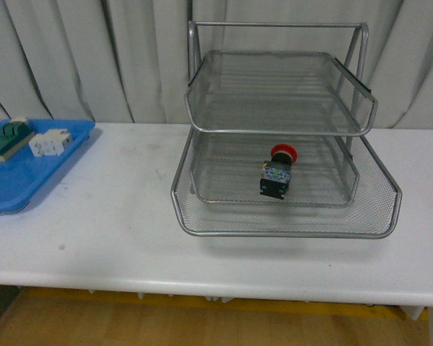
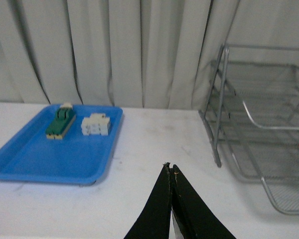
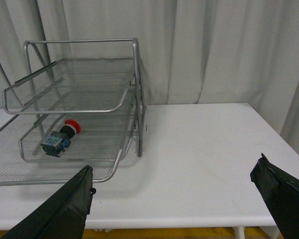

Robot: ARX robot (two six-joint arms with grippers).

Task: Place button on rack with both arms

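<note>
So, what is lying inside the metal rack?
Only the button, lying on its side on the bottom tier of the rack, red cap toward the back. The other tiers show nothing through the mesh. The button's underside is hidden.

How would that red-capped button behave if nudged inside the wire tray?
The button lies on its side, and its round red cap might let it rock or pivot, though the blocky black body probably stops real rolling. It looks small and rigid, so likely light. The mesh of the rack may snag its corners.
</note>
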